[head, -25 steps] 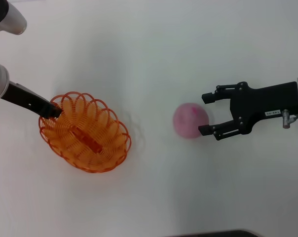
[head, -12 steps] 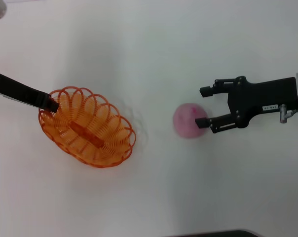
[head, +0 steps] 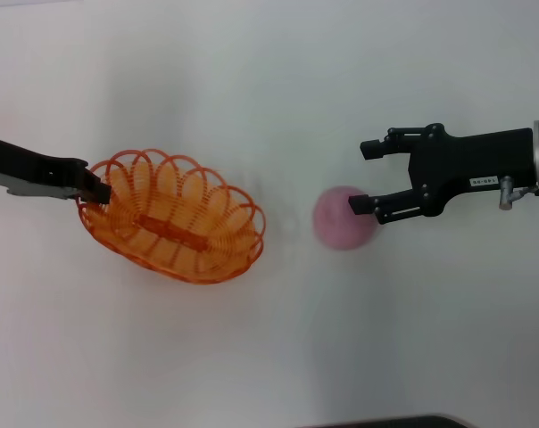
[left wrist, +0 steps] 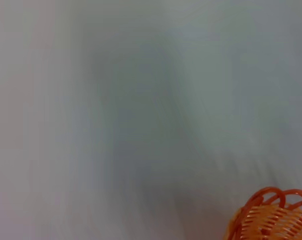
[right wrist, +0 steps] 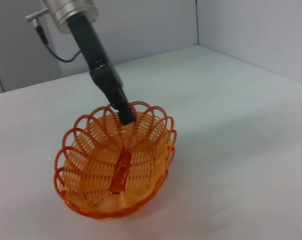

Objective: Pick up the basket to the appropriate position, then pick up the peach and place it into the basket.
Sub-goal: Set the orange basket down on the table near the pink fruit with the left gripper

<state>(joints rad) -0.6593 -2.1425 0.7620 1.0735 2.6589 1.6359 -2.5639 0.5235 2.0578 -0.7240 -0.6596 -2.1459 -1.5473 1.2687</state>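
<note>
The orange open-weave basket [head: 173, 220] is at the left of the white table in the head view. My left gripper [head: 92, 185] is shut on the basket's left rim. The right wrist view shows the basket [right wrist: 116, 162] with the left gripper [right wrist: 124, 113] clamped on its far rim. A bit of the basket's rim [left wrist: 271, 215] shows in the left wrist view. The pink peach [head: 339, 220] lies on the table to the basket's right. My right gripper [head: 363, 176] is open just beside the peach, its nearer finger over the peach's upper right edge.
The white table [head: 269, 89] spreads all around the basket and the peach. A dark edge [head: 385, 422] shows at the table's near side. Grey walls [right wrist: 251, 30] stand behind the table in the right wrist view.
My left gripper has carried the basket to the right and turned it flatter. My right gripper has shifted slightly toward the table's far side, still open by the peach. The peach has not moved.
</note>
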